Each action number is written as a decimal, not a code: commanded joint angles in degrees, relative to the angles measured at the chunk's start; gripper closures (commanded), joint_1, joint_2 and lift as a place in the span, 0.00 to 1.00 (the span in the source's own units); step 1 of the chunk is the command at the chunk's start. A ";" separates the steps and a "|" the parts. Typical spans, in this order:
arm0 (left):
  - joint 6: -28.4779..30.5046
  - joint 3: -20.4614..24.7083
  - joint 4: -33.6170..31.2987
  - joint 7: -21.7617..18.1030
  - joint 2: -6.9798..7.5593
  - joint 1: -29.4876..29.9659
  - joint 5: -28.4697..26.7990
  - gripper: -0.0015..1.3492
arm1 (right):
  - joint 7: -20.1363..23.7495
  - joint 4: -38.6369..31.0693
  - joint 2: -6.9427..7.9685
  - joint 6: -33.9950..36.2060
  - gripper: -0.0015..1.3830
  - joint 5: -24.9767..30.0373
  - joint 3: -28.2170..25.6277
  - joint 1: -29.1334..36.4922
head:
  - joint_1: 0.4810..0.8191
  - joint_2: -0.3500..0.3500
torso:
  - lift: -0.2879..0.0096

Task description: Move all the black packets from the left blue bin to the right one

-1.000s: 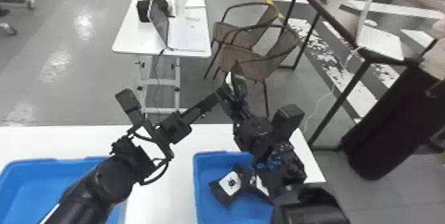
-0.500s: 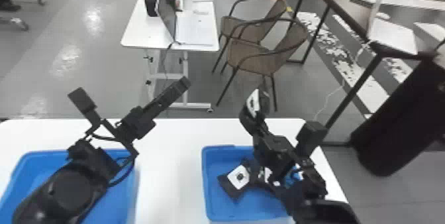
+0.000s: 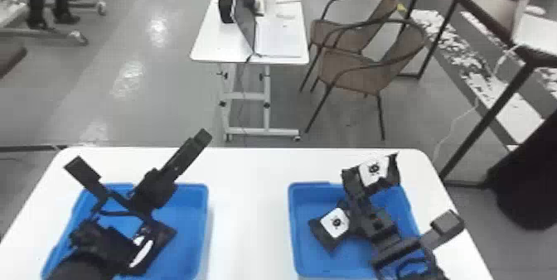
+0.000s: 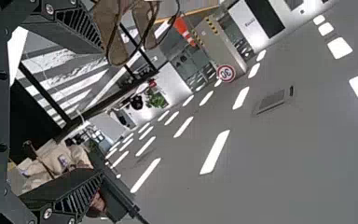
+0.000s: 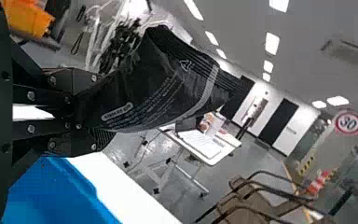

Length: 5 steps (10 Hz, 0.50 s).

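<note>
Under the left end effector and the right end effector, got a big white rectangular desk. Way out beyond both, spotting a smaller white wheeled table, plus two brown woven chairs with dark metal frames, out past the right end effector.

Next size down, a pair of open blue plastic bins on the desk. Left bin below the left end effector and toward the near side, right bin underneath the right end effector. Pretty wide space between the two, btw.

As for the grippy bits: left end effector spread really wide, with nothing between the black fingers. Right end effector narrow, pinching one end of a floppy black packet with a white label, tilted and lifted over the far side of the right bin.

Down to the other packets: one black packet with a white square label in the right bin, lower down and just left of the right end effector. Another black packet with white patches in the left bin, below the left end effector, partly hidden behind the left arm.
</note>
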 commanded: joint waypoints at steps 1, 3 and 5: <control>-0.26 0.70 -0.03 -0.02 -0.42 0.79 0.07 0.09 | 0.01 3.15 1.07 0.09 0.86 -6.83 0.40 -0.46 | 0.63 0.41 | 0.97; -0.26 1.49 -0.38 -0.02 -0.24 1.32 0.51 0.09 | -1.31 5.00 1.21 0.35 0.86 -9.29 0.22 0.68 | 0.63 0.43 | 0.97; -0.88 1.75 -0.47 -0.02 -0.07 1.14 0.34 0.09 | -1.31 6.40 1.21 0.35 0.39 -8.59 0.13 0.95 | 0.63 0.44 | 0.97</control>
